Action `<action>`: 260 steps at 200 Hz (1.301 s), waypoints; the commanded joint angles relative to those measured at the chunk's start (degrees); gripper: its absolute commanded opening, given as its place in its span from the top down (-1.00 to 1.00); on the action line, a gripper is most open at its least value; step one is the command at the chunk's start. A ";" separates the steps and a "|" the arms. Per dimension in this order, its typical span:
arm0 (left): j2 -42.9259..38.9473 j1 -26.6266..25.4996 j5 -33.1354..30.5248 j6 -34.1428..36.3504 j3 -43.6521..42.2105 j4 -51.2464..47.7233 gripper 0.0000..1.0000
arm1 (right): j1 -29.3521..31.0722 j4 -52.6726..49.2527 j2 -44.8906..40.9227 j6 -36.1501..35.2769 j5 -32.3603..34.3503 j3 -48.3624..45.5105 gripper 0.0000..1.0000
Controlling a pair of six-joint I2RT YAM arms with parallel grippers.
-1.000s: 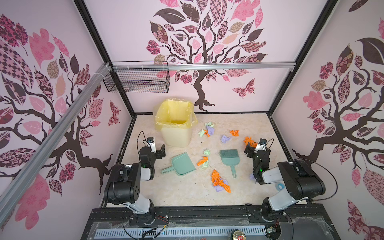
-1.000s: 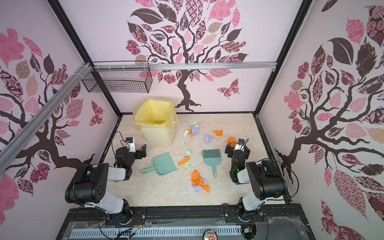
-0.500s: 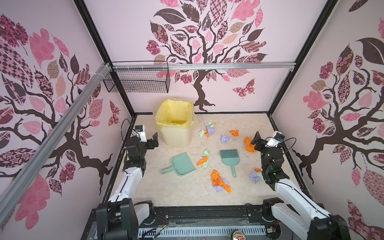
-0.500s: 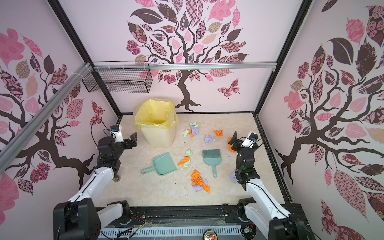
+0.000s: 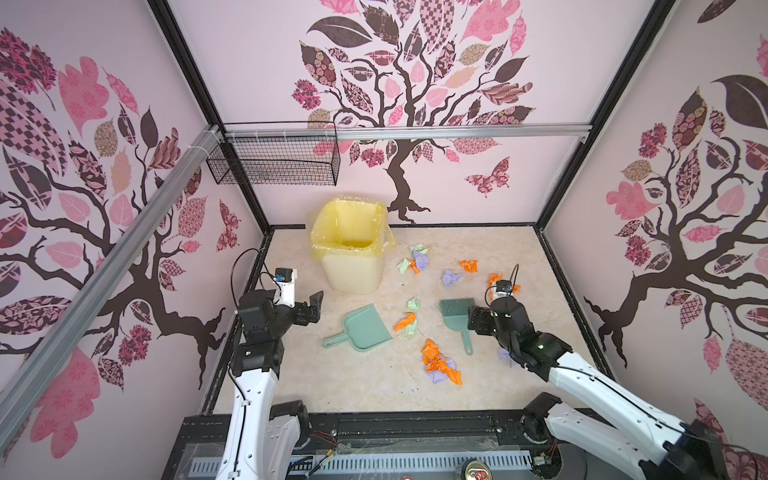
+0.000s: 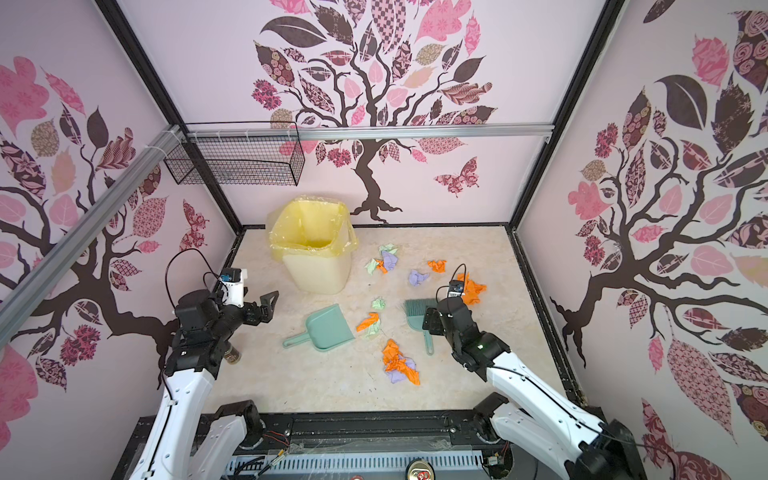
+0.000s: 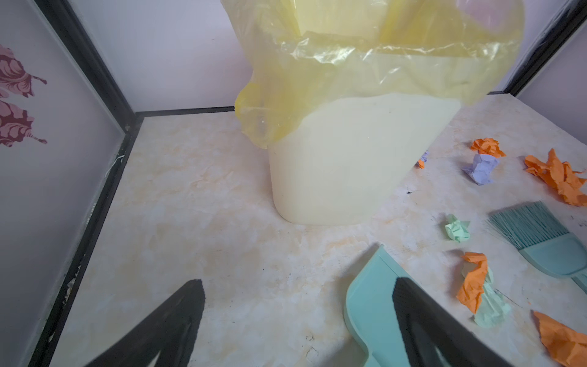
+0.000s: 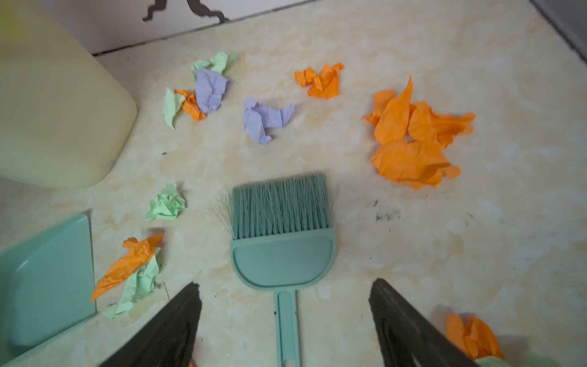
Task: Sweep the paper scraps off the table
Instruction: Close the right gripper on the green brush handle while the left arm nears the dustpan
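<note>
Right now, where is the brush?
In both top views the brush lies on the table right of centre, just right of the dustpan, with the right gripper in the air near it.

Lab test booth: black-framed tree-patterned walls (image 5: 257, 62)

Quick colour rundown: the table (image 5: 374, 395) is beige w/ faint marble veining and has a black frame (image 5: 478, 225) round it. The paper scraps (image 5: 439, 363) are orange, lavender & pale green; the biggest orange/lavender clump is lower centre in both top views. The dustpan (image 5: 365, 328) and brush (image 5: 455, 316) are both teal, bristles incl. The bin (image 5: 353, 274) is cream w/ a see-thru yellow liner (image 5: 349, 224). The walls (image 5: 270, 62) are pale pink w/ dark brown trees and pink/patterned leaves. The wire basket (image 5: 274, 162), upper left, is black. My left gripper (image 7: 298, 280) & right gripper (image 8: 285, 283) are black, and my arms (image 5: 249, 399) are white.
</note>
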 commanded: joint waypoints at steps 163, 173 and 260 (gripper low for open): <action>5.96 0.54 2.72 1.32 -1.94 -2.32 -0.93 | 7.68 5.33 25.34 6.46 2.40 -1.86 -0.49; 5.73 0.50 2.77 1.40 -1.97 -2.36 -0.93 | 7.74 5.11 27.16 6.06 1.75 -1.05 -0.41; 4.00 0.68 3.37 2.19 -2.49 -3.49 -0.93 | 11.50 2.71 31.76 7.68 3.28 1.55 0.13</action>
